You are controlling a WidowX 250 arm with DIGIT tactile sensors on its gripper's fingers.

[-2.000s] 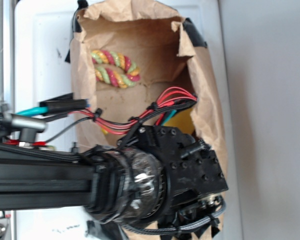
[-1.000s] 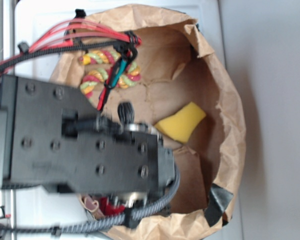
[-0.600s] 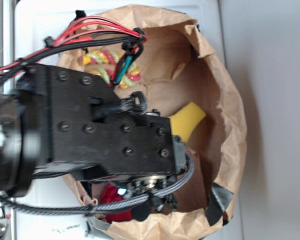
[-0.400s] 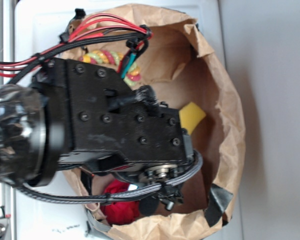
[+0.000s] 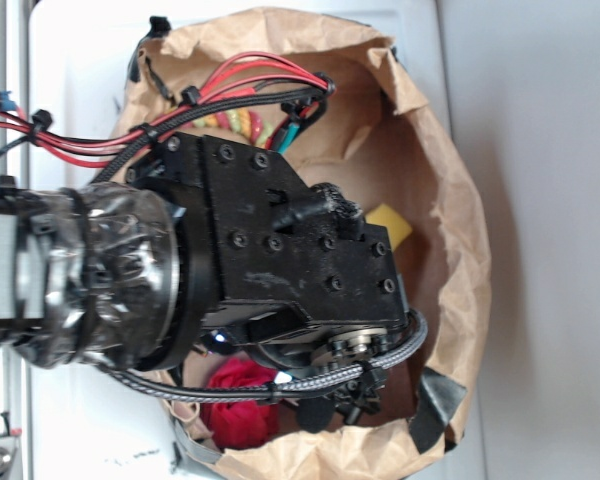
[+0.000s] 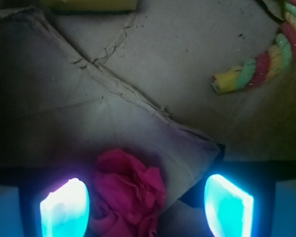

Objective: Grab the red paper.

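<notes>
The red paper (image 6: 130, 195) is a crumpled wad lying on the floor of the brown paper bag (image 5: 460, 260). In the wrist view it sits between the two glowing fingers, close to the left finger (image 6: 64, 207) and well apart from the right one (image 6: 229, 205). My gripper (image 6: 147, 197) is open around it. In the exterior view the red paper (image 5: 242, 405) shows at the bag's lower end, partly under the arm's black wrist body (image 5: 290, 260). The fingers themselves are hidden there.
A red, yellow and green twisted rope (image 6: 261, 66) lies at the upper left of the bag floor, mostly covered by cables in the exterior view (image 5: 242, 125). A yellow sponge (image 5: 390, 222) peeks out beside the wrist. A creased paper flap (image 6: 113, 89) crosses the floor. Bag walls rise all round.
The arm has swung over the bag towards its middle, now covering most of the rope and sponge. The red paper has come into view beneath the wrist.
</notes>
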